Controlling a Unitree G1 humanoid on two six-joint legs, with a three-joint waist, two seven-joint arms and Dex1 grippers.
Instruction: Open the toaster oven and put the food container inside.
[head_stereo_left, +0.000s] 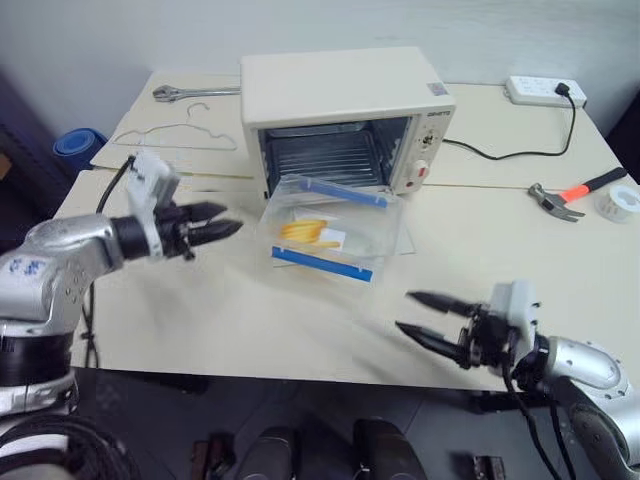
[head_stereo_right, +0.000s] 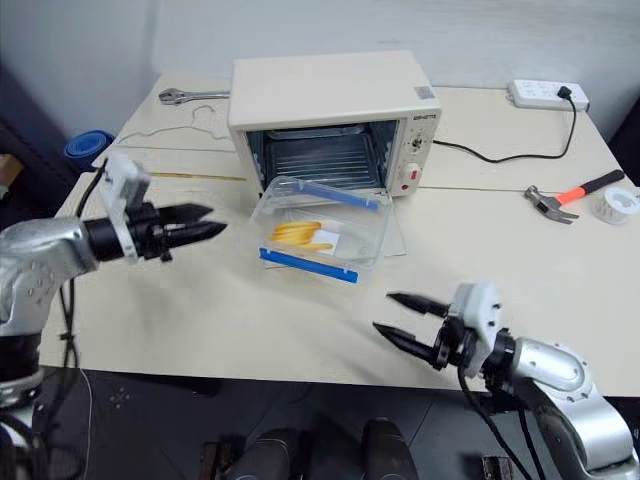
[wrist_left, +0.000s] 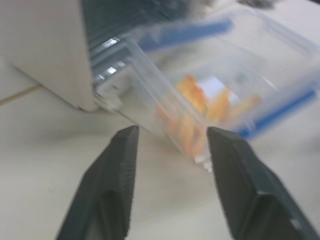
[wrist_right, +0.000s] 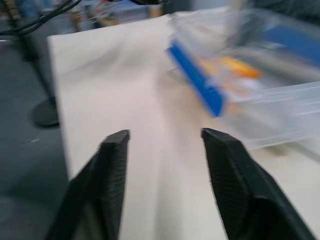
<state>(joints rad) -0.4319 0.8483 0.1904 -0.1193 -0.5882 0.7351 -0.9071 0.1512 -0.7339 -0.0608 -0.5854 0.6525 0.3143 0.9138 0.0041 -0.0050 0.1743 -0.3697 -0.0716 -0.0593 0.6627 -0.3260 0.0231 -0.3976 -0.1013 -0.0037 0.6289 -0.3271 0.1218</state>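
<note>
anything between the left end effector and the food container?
Nothing: bare tabletop separates the left end effector from the food container. The head views show that gap, and the left wrist view looks straight across it to the container.

This looks like a robotics lab or workshop rather than a kitchen. A plain cream tabletop (head_stereo_left: 250, 320) stands against a bare pale wall, and kitchen and workshop items share it: a toaster oven (head_stereo_left: 345, 100), a wrench (head_stereo_left: 190, 93), a wire coat hanger (head_stereo_left: 180, 135), a hammer with an orange handle (head_stereo_left: 570, 197), a roll of tape (head_stereo_left: 618, 203) and a white power strip (head_stereo_left: 545, 91) with a black cable plugged in.
</note>
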